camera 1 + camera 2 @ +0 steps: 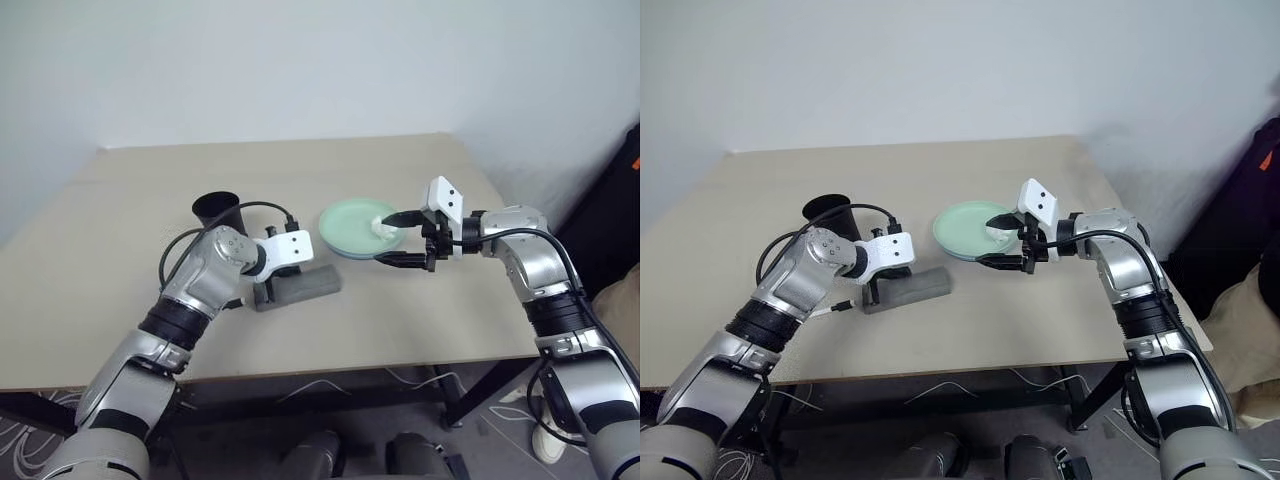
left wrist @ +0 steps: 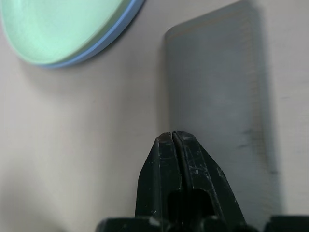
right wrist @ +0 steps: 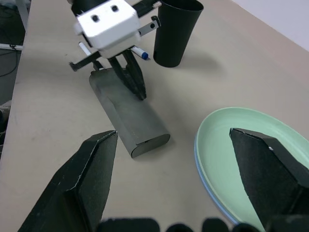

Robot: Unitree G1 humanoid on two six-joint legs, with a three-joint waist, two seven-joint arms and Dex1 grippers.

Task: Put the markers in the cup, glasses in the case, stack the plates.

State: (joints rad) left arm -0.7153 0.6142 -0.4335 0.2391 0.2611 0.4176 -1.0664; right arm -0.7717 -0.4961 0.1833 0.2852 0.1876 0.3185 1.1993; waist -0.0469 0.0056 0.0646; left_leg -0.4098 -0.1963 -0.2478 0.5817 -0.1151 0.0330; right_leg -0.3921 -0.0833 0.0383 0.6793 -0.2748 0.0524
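Note:
The grey case [image 1: 305, 286] lies closed on the table, in front of the black cup [image 1: 216, 211]. My left gripper [image 1: 267, 294] is shut, its tips down on the case's top [image 3: 130, 116] at the end nearer the cup. A white marker with a blue cap [image 3: 140, 52] lies between cup and case, partly hidden behind that gripper. The mint green plate [image 1: 352, 225] sits stacked on the light blue plate [image 2: 113, 36]. My right gripper [image 1: 402, 238] hangs open and empty over the plates' right rim. The glasses are out of view.
A crumpled white paper [image 1: 384, 228] lies on the green plate near my right gripper's upper finger. The tan table [image 1: 130, 250] has bare room to the left, at the back and along the front edge. Cables run across the floor under the table.

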